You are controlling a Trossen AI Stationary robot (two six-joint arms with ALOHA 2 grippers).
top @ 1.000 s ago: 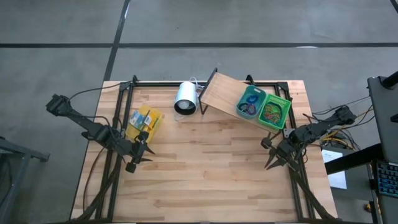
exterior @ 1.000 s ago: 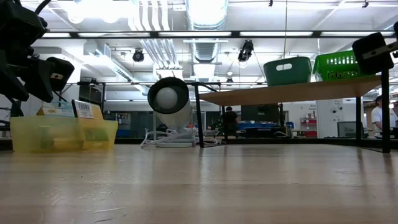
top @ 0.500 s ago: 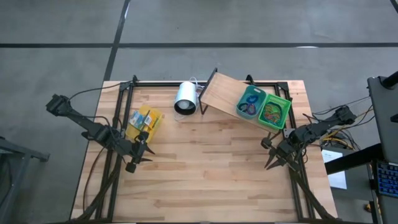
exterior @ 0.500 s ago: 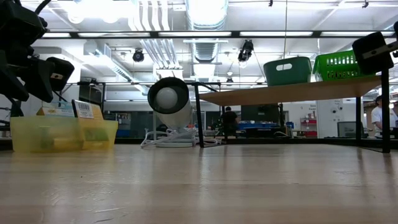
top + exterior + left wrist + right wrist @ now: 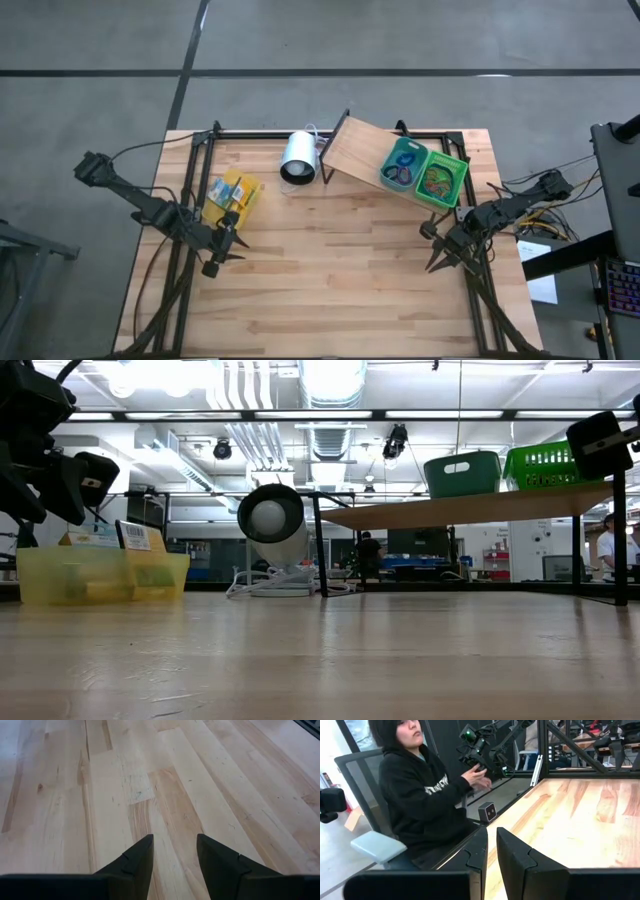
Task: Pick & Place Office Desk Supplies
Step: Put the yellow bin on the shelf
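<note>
The office desk supplies lie in two places. Small yellow boxes and packets fill a yellow tray at the table's far left. Coloured rubber-band loops fill a teal bin and a green bin, which stand on the slanted wooden board. My left gripper hovers open over bare wood just near of the yellow tray. My right gripper hangs at the table's right edge, near of the bins, its fingers shut with nothing between them.
A big white cylinder lies at the far edge between tray and board, with a cable beside it. The board stands raised on black legs. A person in a black hoodie sits beside the table. The wooden top spreads between the arms.
</note>
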